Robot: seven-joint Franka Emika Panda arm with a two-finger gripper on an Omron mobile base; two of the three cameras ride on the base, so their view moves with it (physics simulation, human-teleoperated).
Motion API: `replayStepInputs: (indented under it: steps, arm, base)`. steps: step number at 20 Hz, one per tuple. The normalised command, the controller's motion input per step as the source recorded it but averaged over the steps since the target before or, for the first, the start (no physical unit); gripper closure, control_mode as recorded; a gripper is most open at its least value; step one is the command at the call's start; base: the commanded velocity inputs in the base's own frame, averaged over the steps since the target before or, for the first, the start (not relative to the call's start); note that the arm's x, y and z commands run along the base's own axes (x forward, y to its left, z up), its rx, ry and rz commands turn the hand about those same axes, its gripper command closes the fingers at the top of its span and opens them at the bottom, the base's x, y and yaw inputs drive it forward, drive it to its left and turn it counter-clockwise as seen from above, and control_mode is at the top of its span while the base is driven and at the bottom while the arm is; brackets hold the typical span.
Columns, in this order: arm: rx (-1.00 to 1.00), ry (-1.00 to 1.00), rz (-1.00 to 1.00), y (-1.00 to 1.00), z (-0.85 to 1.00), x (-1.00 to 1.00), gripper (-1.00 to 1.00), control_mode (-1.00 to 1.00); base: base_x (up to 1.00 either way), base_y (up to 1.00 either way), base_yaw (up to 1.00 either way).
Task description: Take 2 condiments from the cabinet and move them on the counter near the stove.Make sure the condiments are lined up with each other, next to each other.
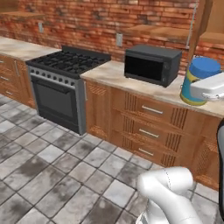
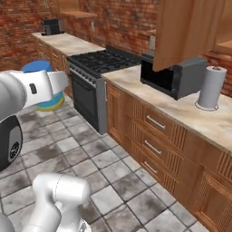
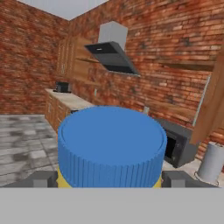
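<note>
One condiment, a squat jar [image 1: 197, 74] with a blue lid and a yellow body, hangs in the air in front of the counter [image 1: 113, 72]. My gripper [image 3: 109, 180] is shut on it, with one dark fingertip on each side of the blue lid [image 3: 111, 144]. In the right base view the jar [image 2: 50, 104] shows behind my white hand, over the floor. The black stove [image 1: 65, 65] stands to the left of this counter stretch. The brown cabinet [image 2: 186, 31] hangs above the counter with its door swung open.
A dark microwave [image 1: 151, 63] sits on the counter right of the stove. A grey paper towel roll [image 2: 211, 88] stands further right. A range hood [image 3: 111, 52] hangs over the stove. Wooden drawers [image 2: 154, 136] run below the counter, and the floor is tiled.
</note>
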Motion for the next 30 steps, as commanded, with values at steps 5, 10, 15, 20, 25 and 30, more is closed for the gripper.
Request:
replayStepInputs:
  steps: [5, 10, 15, 20, 25, 30]
  arm:
    - [0.0, 0.0, 0.0, 0.0, 0.0, 0.0, 1.0, 1.0]
    - [0.0, 0.0, 0.0, 0.0, 0.0, 0.0, 1.0, 1.0]
    - [0.0, 0.0, 0.0, 0.0, 0.0, 0.0, 1.0, 1.0]
    - [0.0, 0.0, 0.0, 0.0, 0.0, 0.0, 1.0, 1.0]
    - [0.0, 0.0, 0.0, 0.0, 0.0, 0.0, 1.0, 1.0]
    - [0.0, 0.0, 0.0, 0.0, 0.0, 0.0, 1.0, 1.0]
  base:
    - [0.95, 0.74, 0.21]
    - [1.0, 0.76, 0.12]
    - [1.0, 0.6, -0.01]
    - [1.0, 0.61, -0.22]
    - [0.91, 0.48, -0.56]
    - [0.54, 0.53, -0.8]
